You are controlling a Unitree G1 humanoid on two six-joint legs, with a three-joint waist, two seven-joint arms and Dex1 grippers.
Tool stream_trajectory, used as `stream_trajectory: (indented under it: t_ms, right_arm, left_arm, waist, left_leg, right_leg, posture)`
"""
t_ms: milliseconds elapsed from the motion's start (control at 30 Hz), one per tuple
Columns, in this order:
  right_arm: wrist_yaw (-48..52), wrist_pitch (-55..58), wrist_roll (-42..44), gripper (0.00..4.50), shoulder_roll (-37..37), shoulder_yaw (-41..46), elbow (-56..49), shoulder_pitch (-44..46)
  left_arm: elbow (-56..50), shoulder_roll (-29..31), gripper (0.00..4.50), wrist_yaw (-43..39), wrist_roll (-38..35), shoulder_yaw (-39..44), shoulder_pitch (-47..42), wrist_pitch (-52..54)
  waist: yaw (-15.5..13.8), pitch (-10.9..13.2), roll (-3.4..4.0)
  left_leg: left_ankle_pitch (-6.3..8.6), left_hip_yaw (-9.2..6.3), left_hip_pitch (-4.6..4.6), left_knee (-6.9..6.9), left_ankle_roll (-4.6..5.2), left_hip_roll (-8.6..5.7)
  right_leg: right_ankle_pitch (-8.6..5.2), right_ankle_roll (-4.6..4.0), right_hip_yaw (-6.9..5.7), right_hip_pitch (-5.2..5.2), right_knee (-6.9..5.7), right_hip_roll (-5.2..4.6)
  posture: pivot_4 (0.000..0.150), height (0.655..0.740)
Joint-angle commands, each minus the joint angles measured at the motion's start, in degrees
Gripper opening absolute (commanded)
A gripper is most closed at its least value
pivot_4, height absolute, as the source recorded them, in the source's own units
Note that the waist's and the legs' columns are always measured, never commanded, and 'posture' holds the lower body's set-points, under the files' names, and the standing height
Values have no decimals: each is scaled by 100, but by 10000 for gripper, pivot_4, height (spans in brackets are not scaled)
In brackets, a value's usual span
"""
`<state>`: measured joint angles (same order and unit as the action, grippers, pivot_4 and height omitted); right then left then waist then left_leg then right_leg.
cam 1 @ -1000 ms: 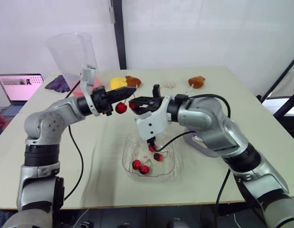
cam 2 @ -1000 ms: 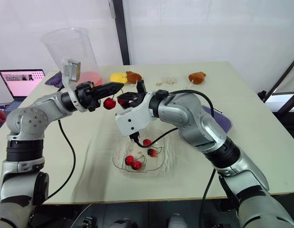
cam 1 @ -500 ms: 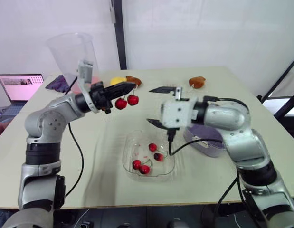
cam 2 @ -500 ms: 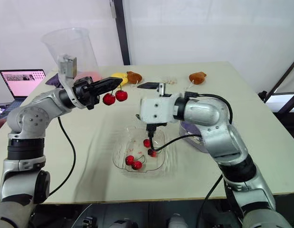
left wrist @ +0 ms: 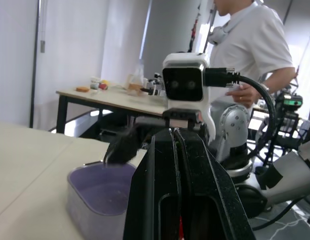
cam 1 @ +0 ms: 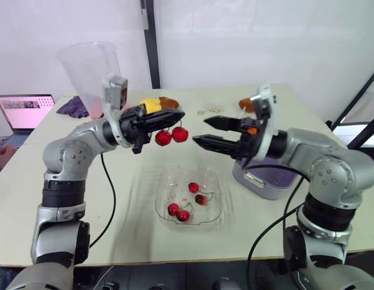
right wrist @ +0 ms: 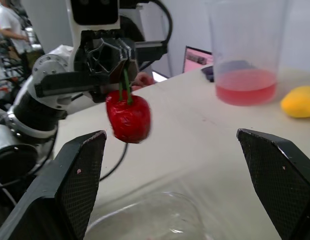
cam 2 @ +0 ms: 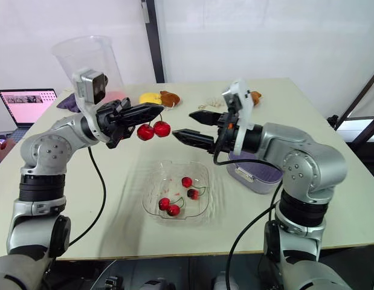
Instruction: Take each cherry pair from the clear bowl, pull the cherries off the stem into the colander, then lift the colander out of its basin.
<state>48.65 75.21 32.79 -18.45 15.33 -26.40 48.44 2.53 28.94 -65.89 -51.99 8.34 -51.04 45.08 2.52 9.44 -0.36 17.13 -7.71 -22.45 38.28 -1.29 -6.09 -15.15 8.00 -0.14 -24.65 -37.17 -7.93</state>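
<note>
Head view: the left claw (cam 1: 174,115) pinches a cherry pair (cam 1: 171,136) by the stem, raised over the bench (cam 1: 132,229) near the clear bowl (cam 1: 159,202). The right claw (cam 1: 200,131) gapes wide just beside the cherries.
Left wrist view: fingers (left wrist: 162,190) pressed together.
Right wrist view: the cherries hang ahead of the wide-spread claw.

Far left, tall clear plastic beaker (cam 2: 90,63) with pink liquid; open laptop (cam 1: 25,110) further left; yellow lump (cam 2: 150,98) just beside brown lump (cam 2: 170,98).

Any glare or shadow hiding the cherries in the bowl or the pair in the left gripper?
Left eye view: even light, faint shadow under the clear bowl, its cherries plain. Right wrist view: the cherry pair is well lit. Left wrist view: bright background leaves the left gripper dark.
</note>
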Motion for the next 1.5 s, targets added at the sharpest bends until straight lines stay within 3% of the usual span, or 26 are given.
stream_trajectory:
  t_ms: [33,100,233,467,567,667,1267,1400,1500]
  right_arm:
    - [-252,-309,284,44794,169,-226,24,166]
    - [-353,-345,466,44794,208,-246,84,187]
    - [-533,-444,757,32635,280,-368,174,172]
    - [-844,-730,1110,32635,249,-459,252,125]
    - [-960,-820,1228,25036,221,-516,241,70]
    - [-1046,-877,1355,11137,159,-556,216,8]
    - [-1057,-970,1652,11137,-629,-854,338,-443]
    - [-889,-895,1844,11137,-1388,-418,363,-580]
    - [-730,-1053,1510,11137,-2293,-135,751,-696]
  left_arm:
    - [-267,-19,0,34,-144,35,-115,51]
    - [-290,-35,0,44,-131,34,-101,61]
    - [-290,-57,0,111,-132,58,-89,35]
    - [-295,-96,0,178,-148,72,-67,22]
    - [-324,-109,0,219,-148,79,-7,2]
    - [-342,-118,0,256,-162,92,24,-6]
    - [-397,-159,0,355,-218,149,72,-57]
    - [-397,-119,0,379,-208,209,120,-71]
    - [-438,-118,0,435,-187,257,226,-92]
  waist:
    - [3,0,0]
    - [-9,0,0]
    - [-7,0,0]
    - [0,0,0]
    - [-1,0,0]
    - [-4,0,0]
    - [-15,0,0]
    - [-34,0,-1]
    - [-54,0,-1]
  left_leg:
    - [0,0,0,0,0,0]
    - [0,0,0,2,0,-1]
    - [0,-1,0,4,0,-4]
    - [0,-1,0,3,0,-3]
    - [0,-1,0,4,0,-3]
    - [0,-1,0,3,0,-3]
    - [0,-1,0,4,0,-3]
    - [0,0,-1,5,1,-4]
    - [0,1,-1,6,1,-4]
  right_leg:
    - [0,0,0,0,0,0]
    - [0,0,0,0,-1,-1]
    - [0,0,0,1,-2,-2]
    - [0,0,0,1,-1,-1]
    - [0,0,0,1,-1,-1]
    - [0,0,0,1,-2,-1]
    - [0,0,0,2,1,-1]
    - [0,0,0,4,4,-2]
    - [0,0,-1,5,6,-2]
  posture:
    - [1500,7400]
    - [1500,7400]
    - [1500,7400]
    - [1500,7400]
    - [1500,7400]
    - [1500,7400]
    - [1500,7400]
    - [1500,7400]
    - [1500,7400]
